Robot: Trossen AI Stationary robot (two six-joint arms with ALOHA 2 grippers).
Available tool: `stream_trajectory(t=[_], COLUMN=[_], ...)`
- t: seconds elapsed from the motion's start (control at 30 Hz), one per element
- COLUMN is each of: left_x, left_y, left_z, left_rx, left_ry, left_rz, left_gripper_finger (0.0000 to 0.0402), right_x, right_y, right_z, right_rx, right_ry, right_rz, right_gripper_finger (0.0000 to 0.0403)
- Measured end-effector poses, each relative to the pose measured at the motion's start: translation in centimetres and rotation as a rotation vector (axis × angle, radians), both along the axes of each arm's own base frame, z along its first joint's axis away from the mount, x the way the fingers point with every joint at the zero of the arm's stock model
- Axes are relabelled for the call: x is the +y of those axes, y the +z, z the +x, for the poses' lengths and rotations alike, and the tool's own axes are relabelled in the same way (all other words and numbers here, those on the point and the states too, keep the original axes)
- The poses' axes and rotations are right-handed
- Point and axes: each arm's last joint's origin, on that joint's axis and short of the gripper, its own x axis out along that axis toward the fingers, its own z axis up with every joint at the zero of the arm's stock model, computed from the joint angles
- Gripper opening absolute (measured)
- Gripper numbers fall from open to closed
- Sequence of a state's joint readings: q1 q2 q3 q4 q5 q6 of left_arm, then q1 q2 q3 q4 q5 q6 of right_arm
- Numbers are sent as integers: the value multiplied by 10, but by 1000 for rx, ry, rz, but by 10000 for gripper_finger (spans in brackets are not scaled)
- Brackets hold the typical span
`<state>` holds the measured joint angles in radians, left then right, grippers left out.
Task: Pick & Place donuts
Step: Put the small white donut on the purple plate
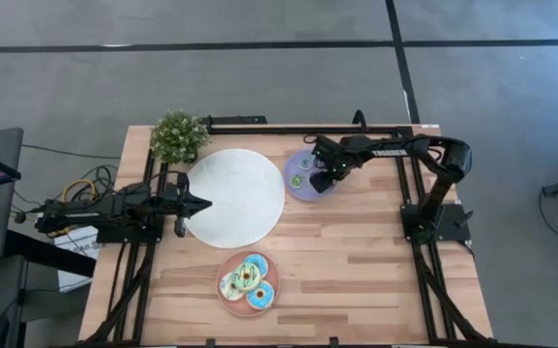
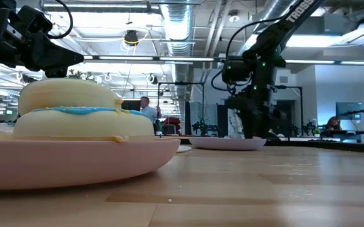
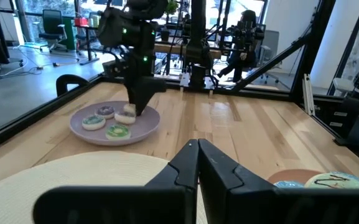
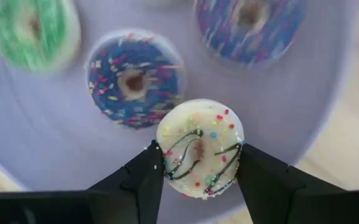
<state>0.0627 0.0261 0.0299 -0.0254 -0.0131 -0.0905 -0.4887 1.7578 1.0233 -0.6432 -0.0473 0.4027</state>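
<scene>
While right hand point(image 4: 198, 168) pinches round beige sprinkled donut point(image 4: 199, 148) | left hand point(image 3: 197, 163) clenched

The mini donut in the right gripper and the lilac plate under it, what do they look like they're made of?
The beige mini donut, held in the right gripper, looks like moulded plastic or rubbery toy material: smooth, slightly glossy icing with dark drizzle lines and coloured sprinkle dots that seem painted on. Which of the two cannot be told. The lilac plate looks like matte plastic: flat, even colour, no pattern or shine.
</scene>
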Motion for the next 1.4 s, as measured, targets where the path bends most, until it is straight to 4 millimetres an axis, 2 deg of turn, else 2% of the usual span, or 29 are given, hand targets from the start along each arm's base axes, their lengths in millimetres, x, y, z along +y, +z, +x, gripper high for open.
stream_trajectory(t=[0.3,0.47,0.73,1.17,1.4], left_x=[0,0,0,0,0], left_y=[0,0,0,0,0], left_z=[0,0,0,0,0], left_rx=[0,1,0,1,1], left_ry=[0,0,0,0,1], left_rz=[0,0,0,0,0], left_gripper_finger=[0,0,0,0,0], right_x=[0,1,8,10,10], right_y=[20,20,4,7,13], right_z=[-1,-2,2,2,3], right_rx=[-79,-69,0,0,21], right_ry=[-20,-16,9,-8,-12], right_rz=[-51,-45,-8,-22,-12], right_gripper_finger=[177,177,178,236,239])
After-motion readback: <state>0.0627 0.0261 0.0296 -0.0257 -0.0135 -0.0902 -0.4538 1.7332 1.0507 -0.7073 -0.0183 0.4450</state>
